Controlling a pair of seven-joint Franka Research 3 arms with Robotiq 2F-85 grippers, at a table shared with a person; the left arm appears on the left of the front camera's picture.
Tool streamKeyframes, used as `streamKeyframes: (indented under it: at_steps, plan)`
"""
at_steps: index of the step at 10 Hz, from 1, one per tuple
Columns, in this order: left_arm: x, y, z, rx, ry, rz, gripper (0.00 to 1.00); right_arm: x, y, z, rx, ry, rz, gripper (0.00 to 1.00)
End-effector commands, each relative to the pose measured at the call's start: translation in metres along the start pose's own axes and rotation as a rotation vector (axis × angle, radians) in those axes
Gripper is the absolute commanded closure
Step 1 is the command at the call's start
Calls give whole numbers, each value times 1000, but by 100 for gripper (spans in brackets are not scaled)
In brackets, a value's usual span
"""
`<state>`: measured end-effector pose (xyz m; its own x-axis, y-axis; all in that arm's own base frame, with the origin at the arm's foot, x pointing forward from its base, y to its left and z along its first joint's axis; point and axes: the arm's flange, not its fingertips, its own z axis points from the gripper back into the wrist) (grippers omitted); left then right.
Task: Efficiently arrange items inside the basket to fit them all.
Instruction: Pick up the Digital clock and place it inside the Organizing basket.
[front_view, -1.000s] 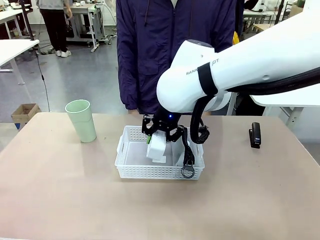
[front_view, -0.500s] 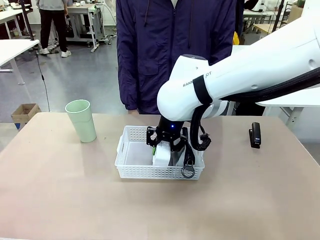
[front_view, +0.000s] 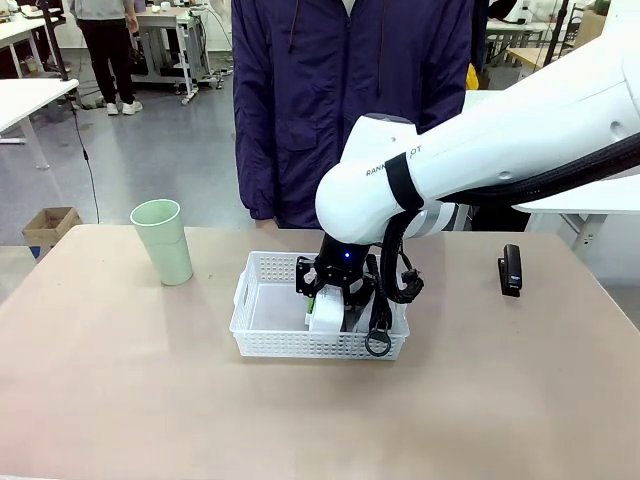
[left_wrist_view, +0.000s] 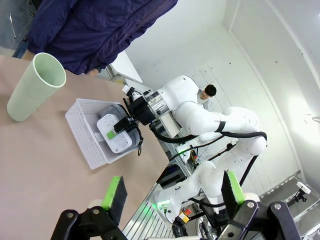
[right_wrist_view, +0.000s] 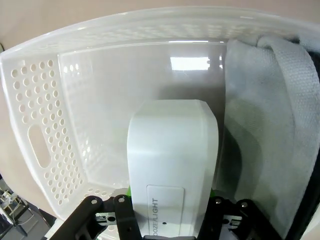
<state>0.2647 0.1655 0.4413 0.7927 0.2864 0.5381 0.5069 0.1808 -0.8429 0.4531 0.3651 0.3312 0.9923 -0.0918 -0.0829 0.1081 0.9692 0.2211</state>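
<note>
Right end effector (front_view: 326, 303) gripping white rounded rectangular box (right_wrist_view: 172, 150), holding it on end inside white perforated plastic basket (front_view: 262, 345), beside grey fabric pouch (right_wrist_view: 265, 125). Risk: released upright, box toppling, crowding remaining space.

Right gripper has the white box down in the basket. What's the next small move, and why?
Probably ease down a touch, then open the jaws. The right gripper grips the white rounded rectangular box on end, low inside the white perforated plastic basket, beside the grey fabric pouch, over bare floor. Floor contact is unclear.
</note>
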Motion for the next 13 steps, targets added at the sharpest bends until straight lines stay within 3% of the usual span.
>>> streamKeyframes:
  at_steps: [1, 3, 4, 9, 13]
  plan:
    - [0, -2, -1, -15, -8, -22, 0, -1, 1, 1, 3, -6, 2, 47]
    - [0, -2, -1, -15, -8, -22, 0, 0, 0, 0, 0, 0, 0, 47]
    - [0, -2, -1, -15, -8, -22, 0, -1, -1, 1, -8, -10, 7, 0]
    - [0, -2, -1, -15, -8, -22, 0, -1, -3, 7, 4, -21, 15, 0]
    - [0, -2, -1, -15, -8, -22, 0, -27, -3, 73, 166, -13, 148, 0]
